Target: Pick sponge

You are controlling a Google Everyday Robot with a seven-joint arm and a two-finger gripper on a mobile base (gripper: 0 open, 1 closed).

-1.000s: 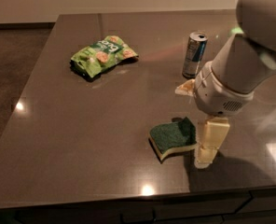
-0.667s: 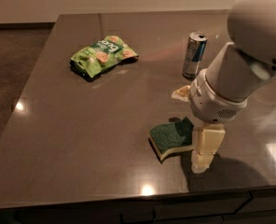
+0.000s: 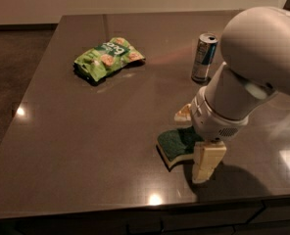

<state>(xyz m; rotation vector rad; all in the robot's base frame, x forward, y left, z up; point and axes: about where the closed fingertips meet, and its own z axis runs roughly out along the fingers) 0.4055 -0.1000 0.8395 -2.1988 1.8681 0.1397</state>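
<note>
The sponge (image 3: 176,143), dark green on top with a pale yellow base, lies flat on the dark table (image 3: 86,131) near the front edge, right of the middle. My gripper (image 3: 195,138) hangs over the sponge's right end, with its fingers (image 3: 207,161) apart. One cream finger stands in front of the sponge and the other tip (image 3: 183,114) shows behind it, so the sponge lies between them. The white arm and wrist (image 3: 233,102) hide the sponge's right end.
A bright green snack bag (image 3: 108,58) lies at the back left of the table. A silver and blue can (image 3: 204,58) stands upright behind the arm. The table's front edge (image 3: 135,209) is close in front of the sponge.
The arm has come lower and a little to the left, bringing the fingers down on either side of the sponge's right end. The sponge, bag and can have not moved.
</note>
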